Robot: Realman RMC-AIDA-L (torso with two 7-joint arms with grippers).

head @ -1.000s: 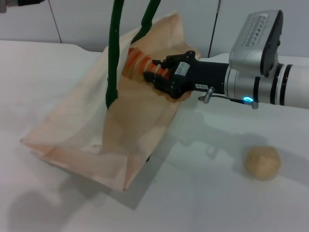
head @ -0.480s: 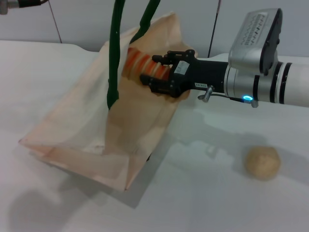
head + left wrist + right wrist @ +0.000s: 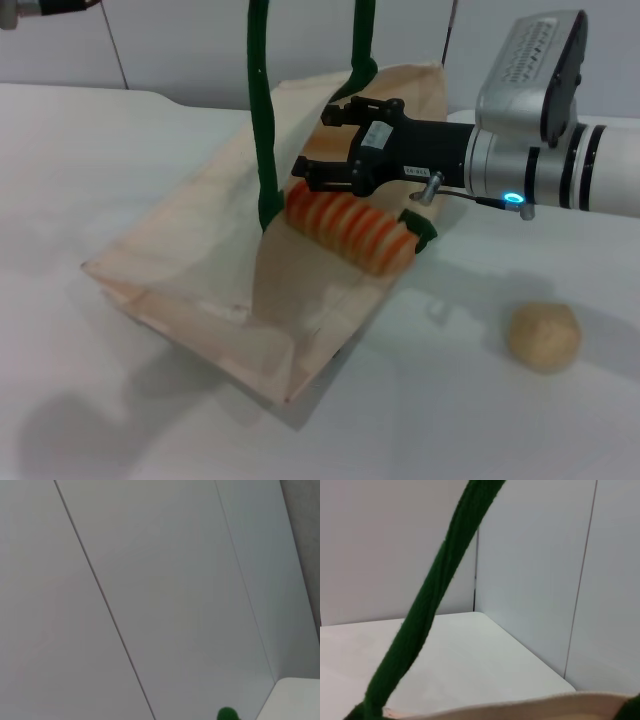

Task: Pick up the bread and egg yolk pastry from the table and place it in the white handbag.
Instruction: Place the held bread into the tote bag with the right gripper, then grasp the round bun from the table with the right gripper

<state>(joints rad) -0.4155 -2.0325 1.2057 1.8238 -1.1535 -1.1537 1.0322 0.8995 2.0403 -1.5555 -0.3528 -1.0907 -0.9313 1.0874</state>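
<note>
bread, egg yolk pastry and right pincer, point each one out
bread (image 3: 350,228), head view, middle of its striped top.
egg yolk pastry (image 3: 543,336), head view, centre of the ball.
right pincer (image 3: 322,140), head view, midway between its fingertips.

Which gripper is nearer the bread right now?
Right. The right gripper hangs open just above the bread, which lies in the white handbag; the left arm only shows at the far upper-left corner.

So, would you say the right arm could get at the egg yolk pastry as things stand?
Probably yes. The egg yolk pastry sits alone on bare table below the right arm. The right gripper, jaws open, is at the white handbag mouth above the bread.
</note>
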